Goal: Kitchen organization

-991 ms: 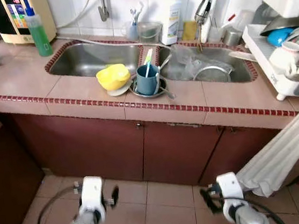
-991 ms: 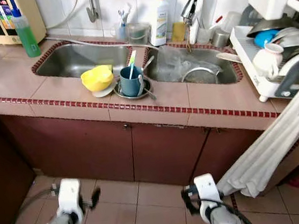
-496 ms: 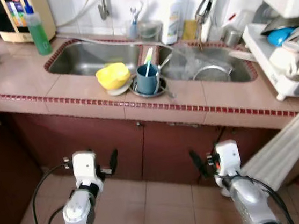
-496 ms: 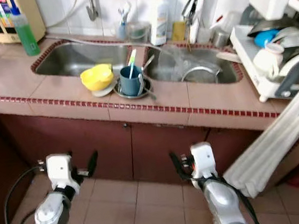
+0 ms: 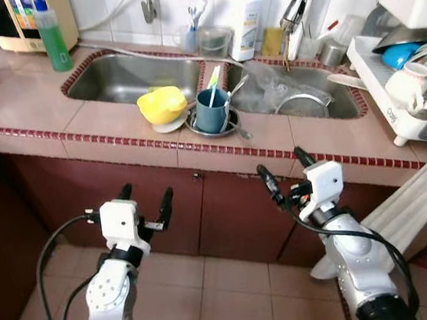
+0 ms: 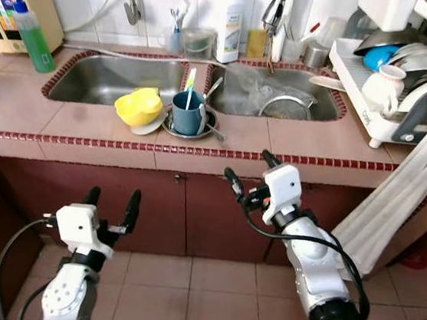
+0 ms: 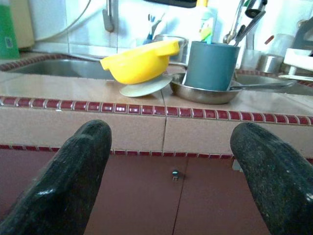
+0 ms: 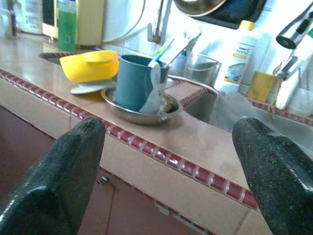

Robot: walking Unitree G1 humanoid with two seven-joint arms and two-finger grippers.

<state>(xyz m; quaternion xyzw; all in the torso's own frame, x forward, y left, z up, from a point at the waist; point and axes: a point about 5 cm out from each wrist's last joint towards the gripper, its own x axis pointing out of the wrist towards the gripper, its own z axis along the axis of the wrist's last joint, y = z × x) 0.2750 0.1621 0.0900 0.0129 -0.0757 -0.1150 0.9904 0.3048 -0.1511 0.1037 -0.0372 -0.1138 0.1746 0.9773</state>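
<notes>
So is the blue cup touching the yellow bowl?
Apart. The left wrist view shows a strip of background between the blue cup and the yellow bowl; the cup stands in a metal dish.

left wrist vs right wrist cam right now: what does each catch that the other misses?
Left wrist alone: the edge of the white dish rack on the right. Right wrist alone: the yellow sponge beside the white detergent bottle with a yellow cap. Both: the yellow plastic bowl tipped over a pale saucer, the blue mug standing in a shallow steel dish, the red-trimmed tile counter edge, and each gripper's own open black fingers.
</notes>
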